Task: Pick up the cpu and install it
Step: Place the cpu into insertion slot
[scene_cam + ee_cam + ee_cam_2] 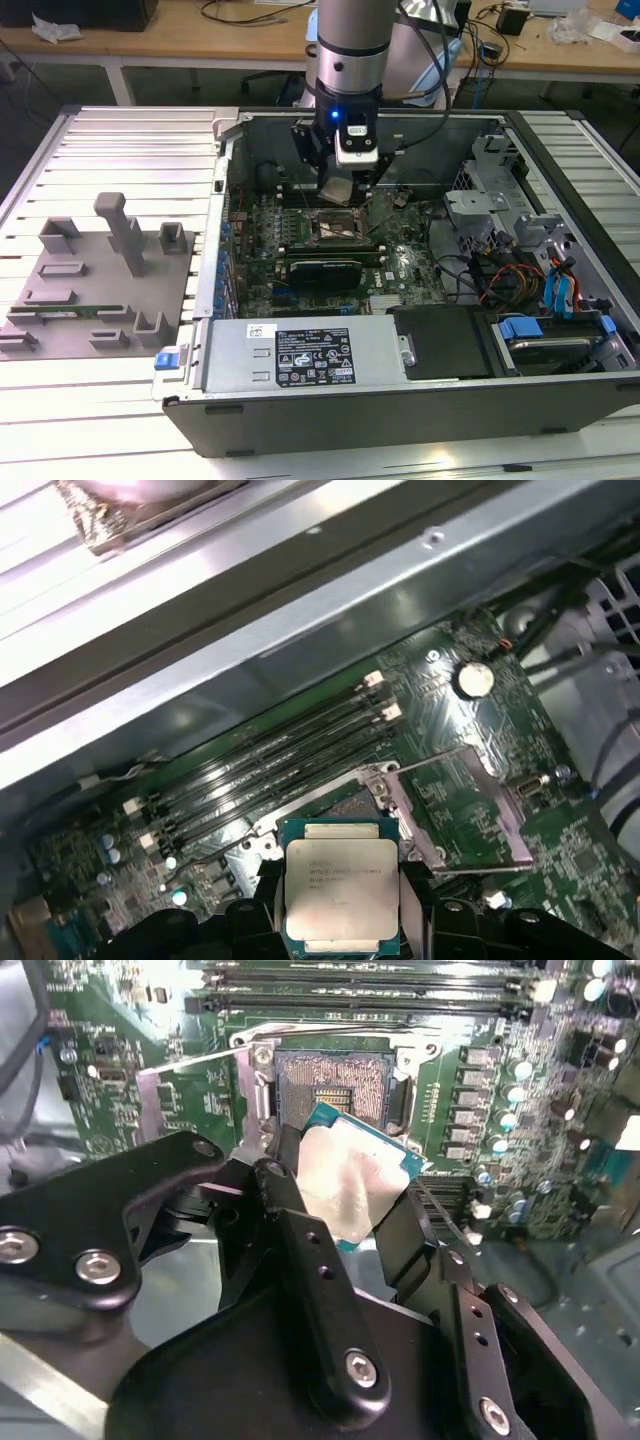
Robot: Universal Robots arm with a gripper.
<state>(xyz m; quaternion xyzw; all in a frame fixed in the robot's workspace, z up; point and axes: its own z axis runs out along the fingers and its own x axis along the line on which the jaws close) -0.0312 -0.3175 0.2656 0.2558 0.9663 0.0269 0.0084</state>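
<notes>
1. Robot arm [350, 60] reaches down from above into an open desktop computer case [400, 400], which lies flat on a slatted metal counter [130, 140].
2. Its black jaws are clenched on the cpu [338, 190], a small square chip gripped by two opposite edges.
3. In the second wrist view the cpu [350, 1185] shows a silvery metal top with a thin teal-green border and sits tilted between the jaws. In the first wrist view the cpu [342, 895] faces the camera squarely.
4. The chip hangs just above the cpu socket [338, 228] and is not seated in it.
5. The socket [330, 1085] is open, its field of fine contacts bare, and its metal load plate [190, 1100] is swung out to one side.
6. The socket sits on a green motherboard [400, 265], next to a row of long black memory slots [270, 750]. A round coin battery [474, 678] lies farther along the board.
7. At the near edge of the case lies a silver power supply [300, 355] with a label, and a blue drive tab [520, 327] shows toward the exterior view's right.
8. On the exterior view's left, right beside the case, a grey fixture tray [100, 270] rests on the counter. A long thin green memory stick [60, 312] lies in it.
</notes>
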